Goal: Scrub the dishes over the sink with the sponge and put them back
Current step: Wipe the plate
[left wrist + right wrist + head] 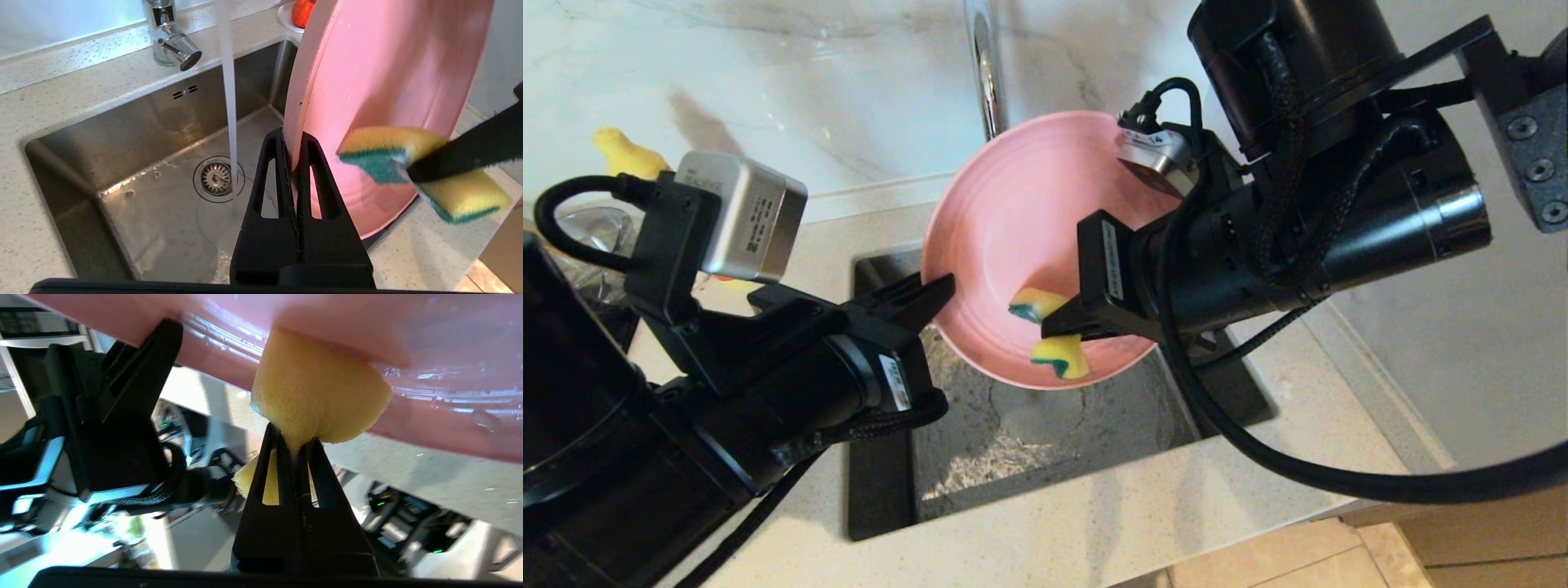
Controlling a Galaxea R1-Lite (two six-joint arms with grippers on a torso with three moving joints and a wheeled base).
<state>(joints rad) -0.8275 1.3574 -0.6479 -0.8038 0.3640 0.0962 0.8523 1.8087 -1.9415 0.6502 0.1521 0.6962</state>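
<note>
A pink plate point(1013, 229) stands tilted on edge over the steel sink point(1029, 433). My left gripper point(947, 287) is shut on its rim, as the left wrist view shows with the left gripper point(292, 139) pinching the plate point(388, 73). My right gripper point(1049, 328) is shut on the middle of the yellow and green sponge point(1058, 358), which presses against the plate's inner face. In the right wrist view the right gripper point(295, 442) squeezes the sponge point(314, 400) against the plate point(429, 330). The teal bowl is out of view.
Water runs from the chrome tap point(171, 36) down beside the drain strainer point(215, 178). Speckled counter point(1094, 523) surrounds the basin. A yellow item point(625, 153) sits behind my left arm. A white dish with red fruit point(301, 12) stands at the sink's far corner.
</note>
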